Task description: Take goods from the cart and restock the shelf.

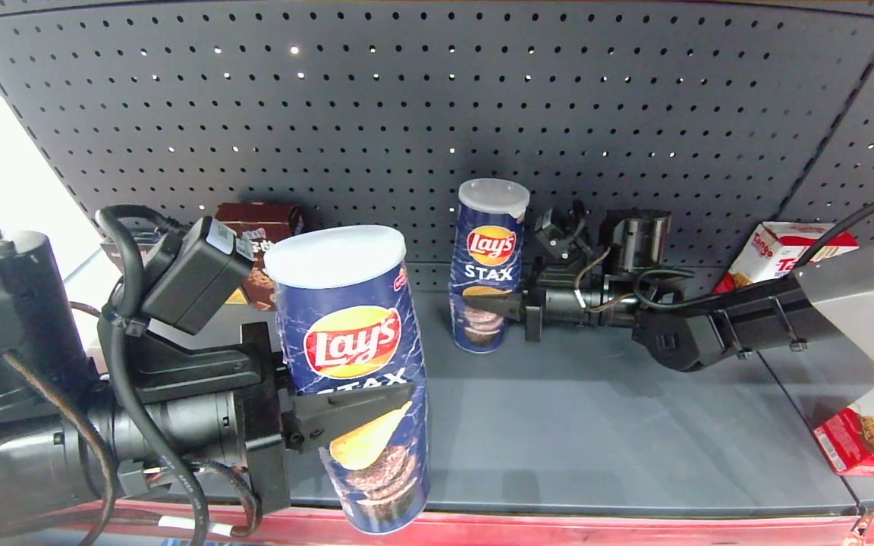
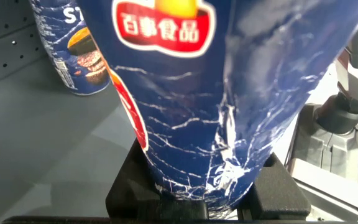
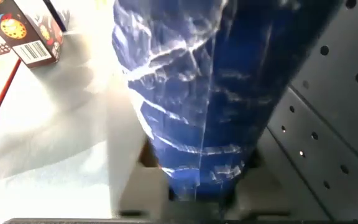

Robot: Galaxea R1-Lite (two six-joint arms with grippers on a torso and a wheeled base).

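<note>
My left fingers [image 1: 353, 413] are closed around the middle of the near can [image 1: 346, 334], a blue chip tube with a white lid, held slightly tilted and farthest from the pegboard [image 1: 407, 114], over the front lip of the shelf [image 1: 596, 425]; I cannot tell whether its base touches the deck. In the left wrist view the same tube [image 2: 229, 112] runs up from between the finger pads. My right fingers [image 1: 494, 305] are clamped on the lower body of the far can [image 1: 488, 258], which stands upright on the shelf just in front of the pegboard; in the right wrist view its blue wall [image 3: 210, 106] lies beside the perforated panel. A brown box [image 1: 266, 227] sits against the pegboard behind the near can. Two red-and-white boxes lie on the right side: one [image 1: 782, 250] leaning at the pegboard, the other [image 1: 873, 436] well forward of it.
</note>
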